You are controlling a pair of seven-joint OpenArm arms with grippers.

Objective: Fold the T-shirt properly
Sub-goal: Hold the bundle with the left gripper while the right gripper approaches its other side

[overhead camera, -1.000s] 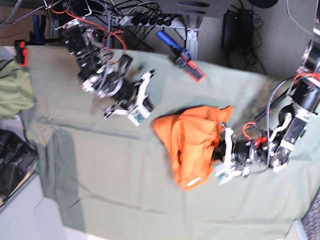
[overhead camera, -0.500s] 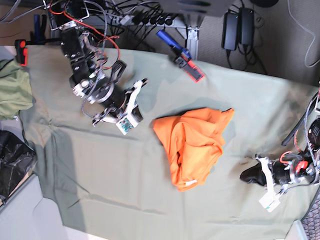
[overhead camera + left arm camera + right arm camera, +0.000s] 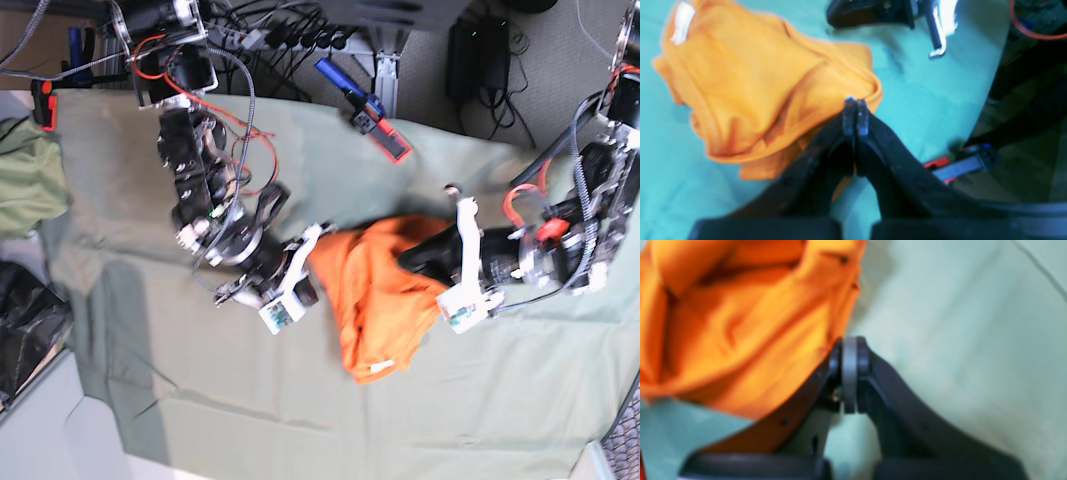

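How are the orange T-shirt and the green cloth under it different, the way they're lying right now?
The T-shirt is bright orange; the cloth is pale sage green. The T-shirt is bunched into a crumpled heap with deep folds, while the cloth lies spread out nearly flat. The T-shirt takes up only a patch in the middle; the cloth covers nearly the whole table. Both are thin, soft fabric with no print.
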